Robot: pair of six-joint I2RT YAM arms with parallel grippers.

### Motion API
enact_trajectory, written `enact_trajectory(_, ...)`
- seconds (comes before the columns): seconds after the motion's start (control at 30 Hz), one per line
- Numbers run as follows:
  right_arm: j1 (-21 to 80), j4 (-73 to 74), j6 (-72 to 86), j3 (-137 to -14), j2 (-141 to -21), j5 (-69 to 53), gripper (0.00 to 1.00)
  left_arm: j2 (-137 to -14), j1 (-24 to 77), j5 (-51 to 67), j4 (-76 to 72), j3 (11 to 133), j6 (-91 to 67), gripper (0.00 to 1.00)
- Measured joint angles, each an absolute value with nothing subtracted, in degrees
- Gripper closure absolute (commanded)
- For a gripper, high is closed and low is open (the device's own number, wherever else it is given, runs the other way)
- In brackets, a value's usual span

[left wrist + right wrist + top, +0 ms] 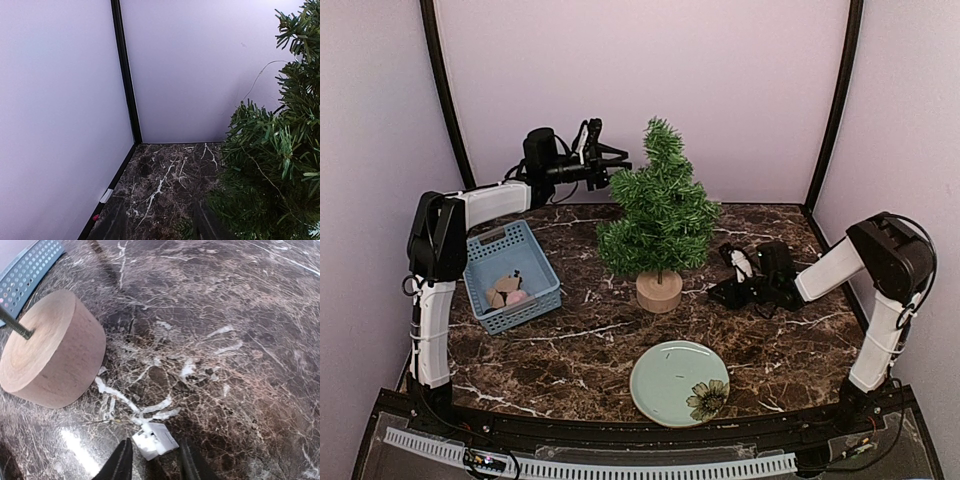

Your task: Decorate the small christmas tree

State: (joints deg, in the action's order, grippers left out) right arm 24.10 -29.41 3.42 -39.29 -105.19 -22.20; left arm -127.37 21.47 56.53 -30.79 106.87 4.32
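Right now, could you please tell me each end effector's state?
Left end effector: part open, empty.
Right end effector: straddling small white tag, grip unclear.

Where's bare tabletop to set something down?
Free: front-left marble between the blue basket and green plate; back-right corner behind the right tool. Crowded: between the tree stump and the right tool.

Left arm (435,290), right arm (875,330): white tubular links are joined by bulky black joint housings. Thin black cables (408,290) are looped beside the elbows. Right gripper (152,465): fingers (121,462) are seen matt black, tapered.
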Motion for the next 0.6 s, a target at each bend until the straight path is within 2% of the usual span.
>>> enact_trajectory(0.1,24.3,-29.3,3.1,-39.3,-105.2,-22.4,0.79,-127.4,21.5,56.5,-31.1,106.9,4.3,0.54)
enact_trajectory(0.27,24.4,-29.1,2.4,-39.3,-105.2,-22.7,0.87,-127.4,21.5,56.5,-31.2,106.8,4.3,0.54)
enact_trajectory(0.6,24.4,-28.2,2.2,-38.9,-102.0,-21.7,0.91,-127.4,21.5,56.4,-31.2,106.3,4.3,0.54)
